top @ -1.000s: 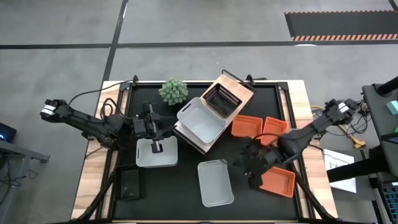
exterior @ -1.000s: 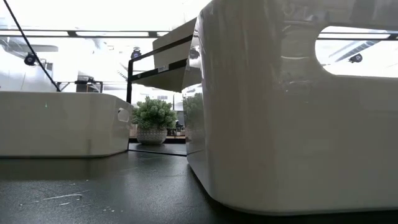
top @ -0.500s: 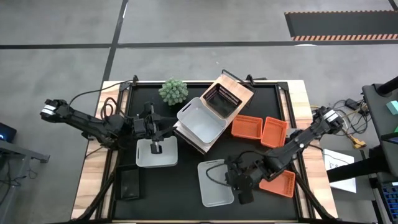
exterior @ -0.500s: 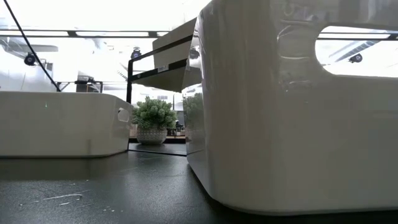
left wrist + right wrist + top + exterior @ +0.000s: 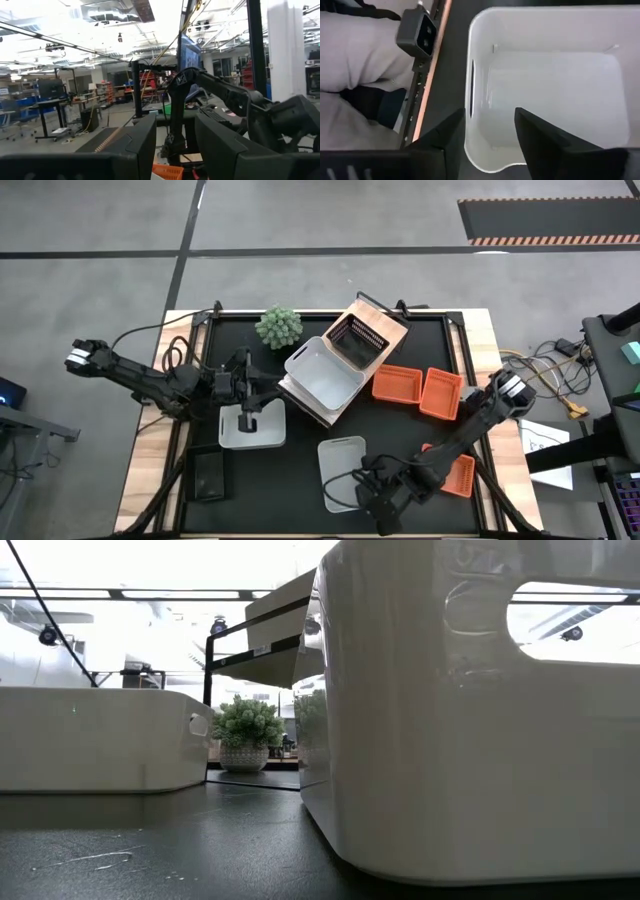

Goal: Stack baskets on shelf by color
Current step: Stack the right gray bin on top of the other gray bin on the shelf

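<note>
Grey concrete floor surrounds the black counter (image 5: pixel 300 500), where the baskets lie scattered around a small light-wood shelf (image 5: pixel 372 320) that sits askew near the middle. On that shelf rest a white basket (image 5: pixel 322 373) and, just behind it, a black slatted basket (image 5: pixel 356 342), so the sorting looks barely begun. Two orange baskets (image 5: pixel 418 387) sit side by side to the right of the shelf, with a third orange basket (image 5: pixel 452 474) near the front right corner, partly under the right arm. The right gripper (image 5: pixel 489 131) hangs over the near end of a loose white basket (image 5: pixel 550 90) at the front of the counter, its jaws spread apart with one finger outside the end wall and the other inside, empty so far; my guess is it is lining up to pinch that wall by the slot handle. The left gripper (image 5: pixel 252 416) sits down over another white basket (image 5: pixel 251 428) to the left, and I cannot tell whether its jaws have hold of the rim. Each white basket is a shallow glossy tub with rounded corners and a slot handle in the end. A green spiky plant (image 5: pixel 278 326) stands at the back, clear of the work.
</note>
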You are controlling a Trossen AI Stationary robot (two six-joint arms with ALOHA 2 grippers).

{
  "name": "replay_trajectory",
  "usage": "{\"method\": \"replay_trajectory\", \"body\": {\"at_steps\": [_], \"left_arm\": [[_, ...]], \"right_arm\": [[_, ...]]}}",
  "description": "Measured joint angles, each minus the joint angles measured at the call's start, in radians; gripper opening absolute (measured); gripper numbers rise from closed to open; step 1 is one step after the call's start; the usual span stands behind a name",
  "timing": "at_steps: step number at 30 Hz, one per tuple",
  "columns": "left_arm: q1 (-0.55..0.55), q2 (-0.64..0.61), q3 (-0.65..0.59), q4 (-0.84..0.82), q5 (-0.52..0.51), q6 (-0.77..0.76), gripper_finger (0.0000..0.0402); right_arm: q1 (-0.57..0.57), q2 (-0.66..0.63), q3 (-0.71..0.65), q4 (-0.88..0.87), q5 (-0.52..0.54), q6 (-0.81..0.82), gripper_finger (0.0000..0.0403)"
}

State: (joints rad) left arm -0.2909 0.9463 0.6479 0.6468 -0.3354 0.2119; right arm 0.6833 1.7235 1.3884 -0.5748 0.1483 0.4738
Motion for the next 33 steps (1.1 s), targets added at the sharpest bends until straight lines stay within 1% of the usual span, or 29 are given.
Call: {"method": "replay_trajectory", "body": {"at_steps": [6,19,22,24,27,33], "left_arm": [[-0.001,0.0,-0.001,0.0,0.003,0.0,0.0121],[-0.001,0.0,-0.002,0.0,0.013,0.002,0.0121],[-0.001,0.0,-0.002,0.0,0.014,0.002,0.0121],[-0.001,0.0,-0.002,0.0,0.015,0.002,0.0121],[-0.001,0.0,-0.002,0.001,0.017,0.002,0.0121],[-0.001,0.0,-0.002,0.001,0.017,0.002,0.0121]], "right_arm": [[0.009,0.027,0.0,0.02,-0.018,0.067,0.0173],[0.008,0.102,-0.001,0.065,-0.009,0.039,0.0173],[0.006,0.114,-0.001,0.071,-0.008,0.038,0.0166],[0.004,0.124,-0.001,0.081,-0.009,0.032,0.0152],[0.003,0.13,-0.002,0.084,-0.014,0.023,0.0118],[0.004,0.13,-0.002,0.087,-0.018,0.008,0.0021]]}}
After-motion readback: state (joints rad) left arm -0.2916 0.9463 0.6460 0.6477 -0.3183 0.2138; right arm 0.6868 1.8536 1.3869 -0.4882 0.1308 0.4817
